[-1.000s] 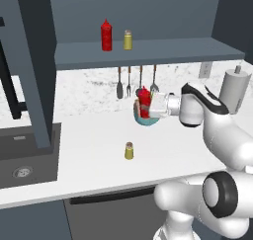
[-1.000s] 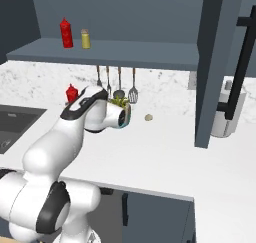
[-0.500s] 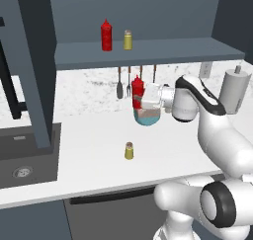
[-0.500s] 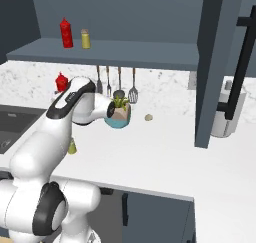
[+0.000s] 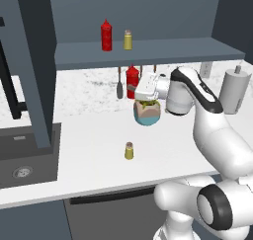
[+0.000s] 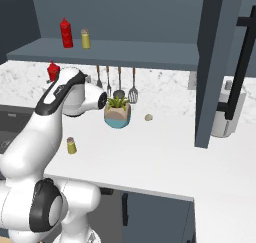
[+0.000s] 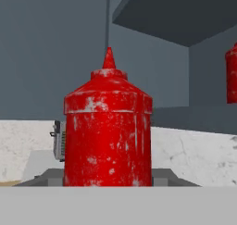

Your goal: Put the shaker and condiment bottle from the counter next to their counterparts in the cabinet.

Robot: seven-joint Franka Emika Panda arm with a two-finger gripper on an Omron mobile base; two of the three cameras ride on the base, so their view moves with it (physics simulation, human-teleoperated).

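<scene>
Nearest to you, the shaker (image 5: 129, 150) stands upright on the white counter (image 5: 89, 155), w/ bare worktop all round it, near the front edge and well apart from the arm's hand. From the right side you'll see it at (image 6: 71, 145), just beside the arm's lower link.

Next back, the gripper (image 5: 134, 88) is up off the counter, clamped on the condiment bottle (image 5: 132, 81). The jaws are partly closed on the bottle's body, one each side. Bottle's upright, nozzle up, off the worktop and below the shelf board. In the hand view it's dead centre, (image 7: 108, 129), big and close; the fingertips themselves are hidden at the bottom edge there. From the right you'll catch just its red top (image 6: 53, 70) poking above the arm's white link.

Just below and beside the hand sits a small potted plant (image 5: 147, 112) in a tan-and-blue bowl on the counter. Behind it, utensils (image 6: 119, 85) hang on the wall under the shelf. A small pale lump (image 6: 148, 117) lies right of the plant; can't tell what it is.

Furthest back and higher, the cabinet (image 5: 148, 51) shelf carries the counterparts: red bottle (image 5: 106, 35) and yellow shaker (image 5: 128, 40), upright, just beside each other, not touching. A grey canister (image 5: 233, 91) stands on the counter at far right.
</scene>
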